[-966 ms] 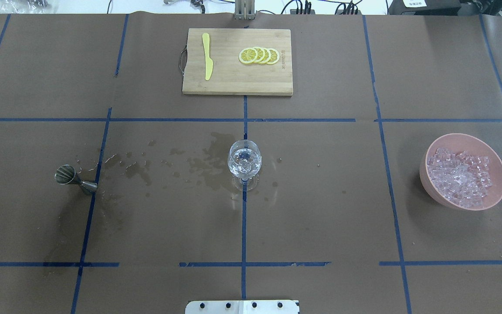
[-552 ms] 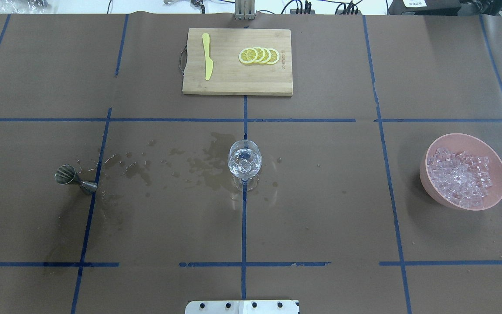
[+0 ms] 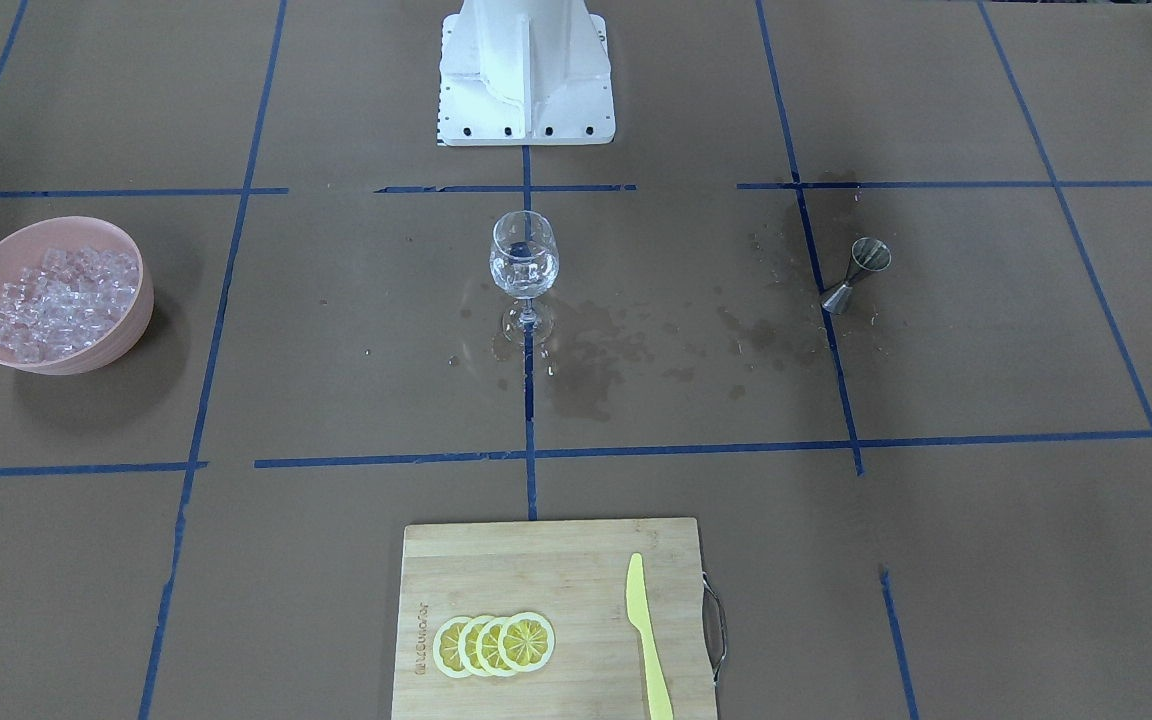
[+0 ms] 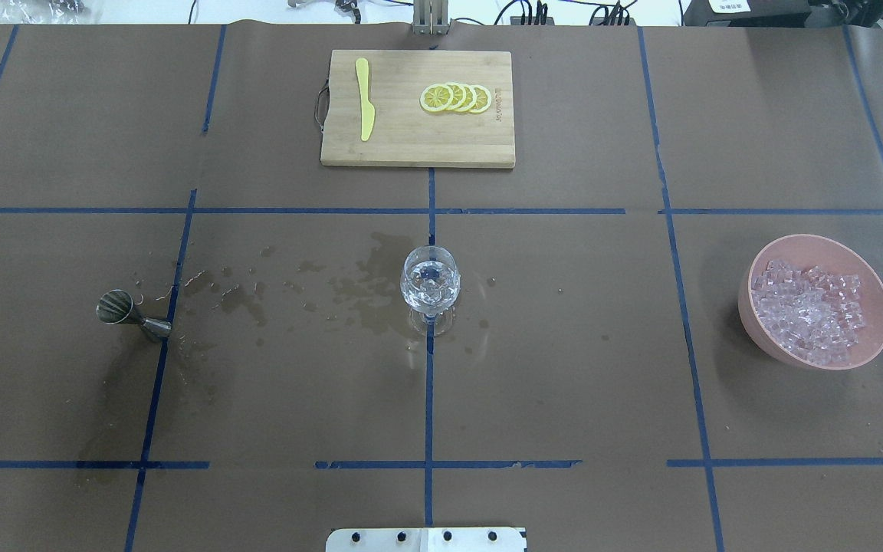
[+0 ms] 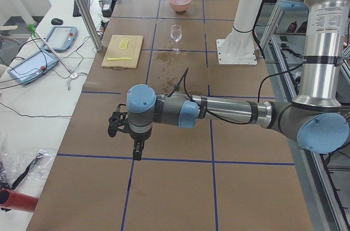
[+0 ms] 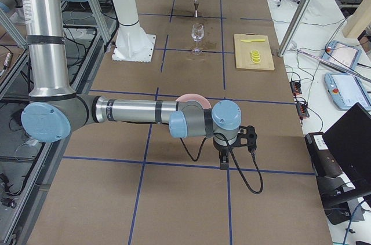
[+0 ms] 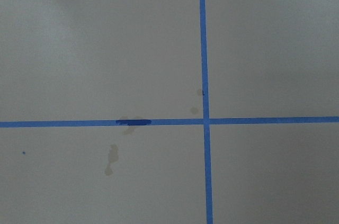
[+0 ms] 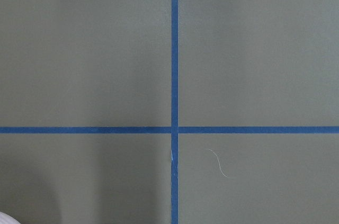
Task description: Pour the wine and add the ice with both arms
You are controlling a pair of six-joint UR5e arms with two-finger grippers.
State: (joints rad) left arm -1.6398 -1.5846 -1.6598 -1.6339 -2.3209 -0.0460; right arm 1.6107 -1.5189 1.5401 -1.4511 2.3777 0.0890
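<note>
Nothing has moved; whether the left hand (image 5: pixel 135 146) or right hand (image 6: pixel 224 158) is open, I cannot tell.

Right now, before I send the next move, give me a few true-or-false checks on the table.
The glass holds ice. True.
The bowl is empty. False: it is full of cubes.
The knife lies on the board. True.
The jigger is on the board. False: it is on the paper, on the robot's left of the glass.
The paper by the glass is dry. False: dark stains lie beside it.
</note>
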